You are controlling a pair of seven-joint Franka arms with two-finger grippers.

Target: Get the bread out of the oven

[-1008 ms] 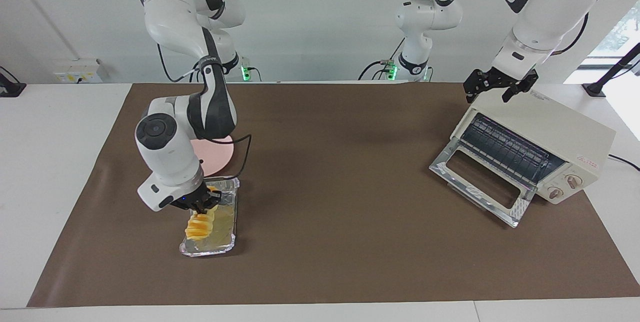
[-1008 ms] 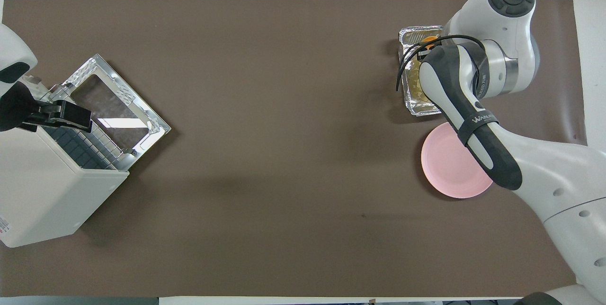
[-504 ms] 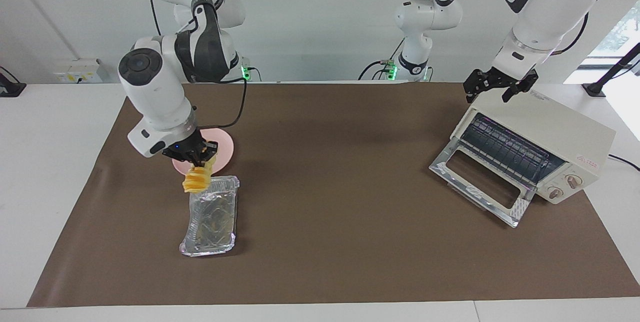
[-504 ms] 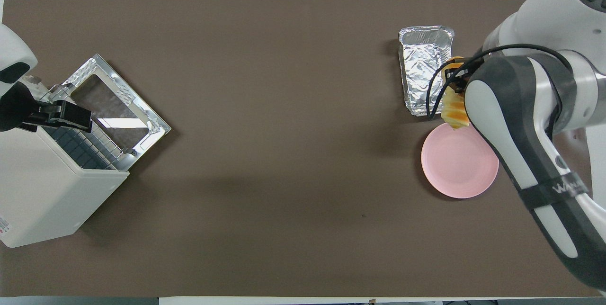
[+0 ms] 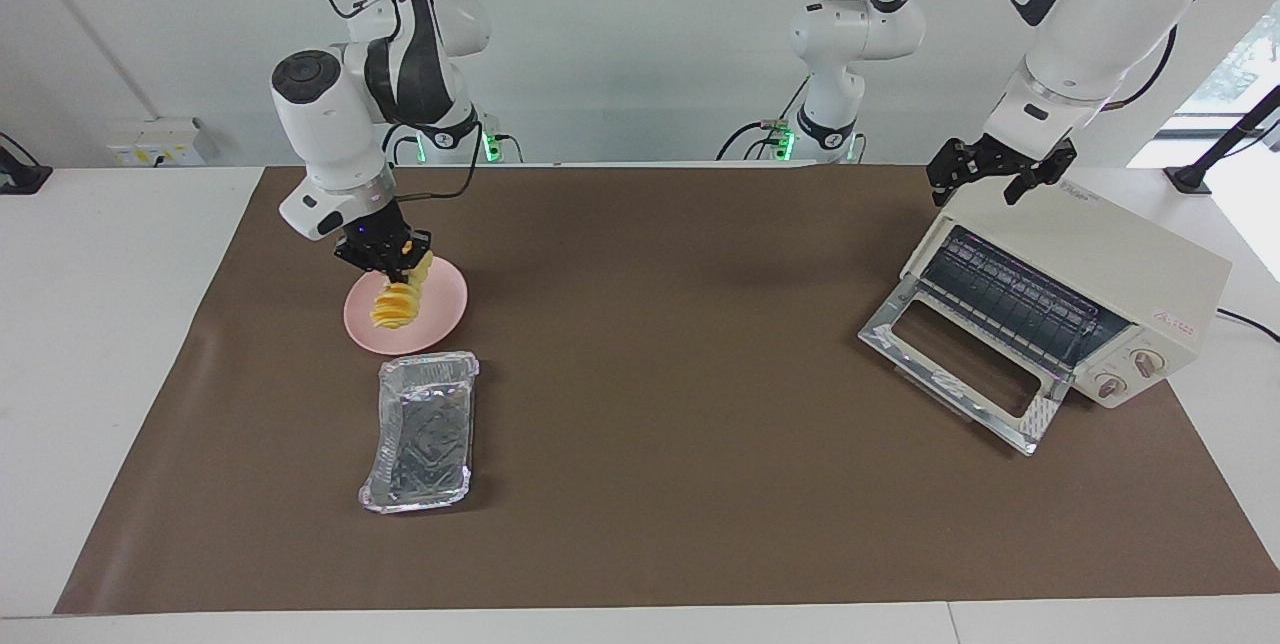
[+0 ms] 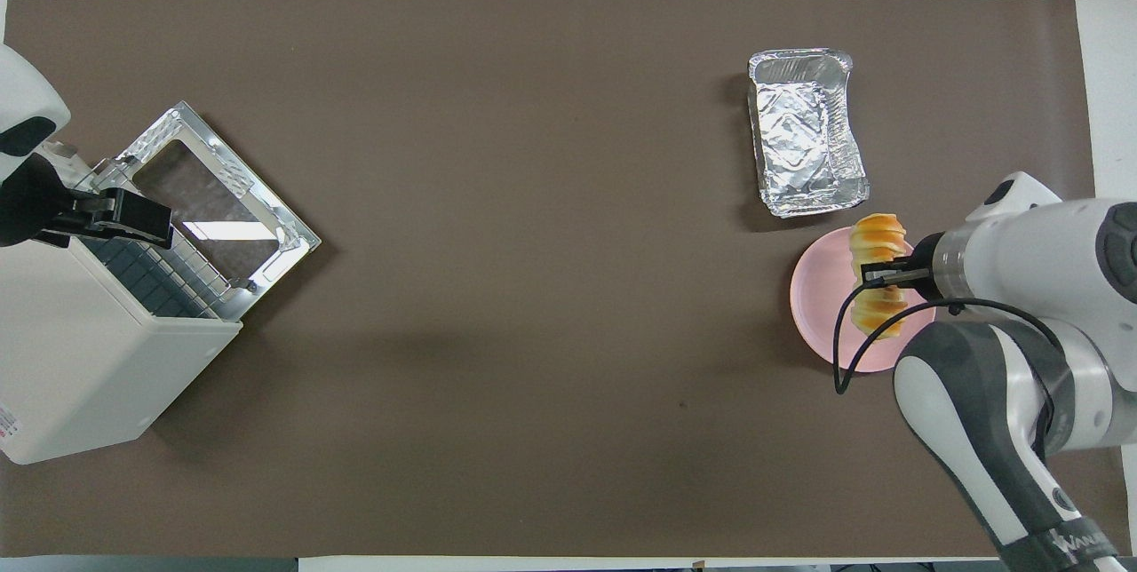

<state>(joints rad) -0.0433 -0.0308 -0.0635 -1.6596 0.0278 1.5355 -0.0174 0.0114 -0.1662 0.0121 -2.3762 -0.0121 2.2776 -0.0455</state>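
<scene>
- Locate the bread (image 5: 397, 301) over the pink plate (image 5: 440, 309), at the right arm's end of the table (image 5: 700, 484). It hangs from the right tool (image 5: 397, 269), which is clenched around its middle.
- Note the orientation: the loaf is held roughly level above the plate, though in the facing view its long axis seems to run downward from the tool. In the overhead view the long axis (image 6: 878, 286) runs toward and away from the robots across the plate (image 6: 813, 297).
- Check the foil tray (image 5: 422, 429): it lies just beside the plate, farther from the robots, with its long side pointing the same way.
- Find the oven (image 5: 1090, 274) at the left arm's end of the table. Its door (image 5: 960, 359) is dropped open and the wire rack (image 5: 1010, 299) is visible inside.
- Observe the left tool (image 5: 1000, 174): it hovers over the oven's top edge, fingers released and spread, gripping nothing.
- Surface: a brown mat (image 5: 680, 324) covers most of the white table. A pale wall stands at the robots' end, with a socket strip (image 5: 155, 144) and a window at the edge.
</scene>
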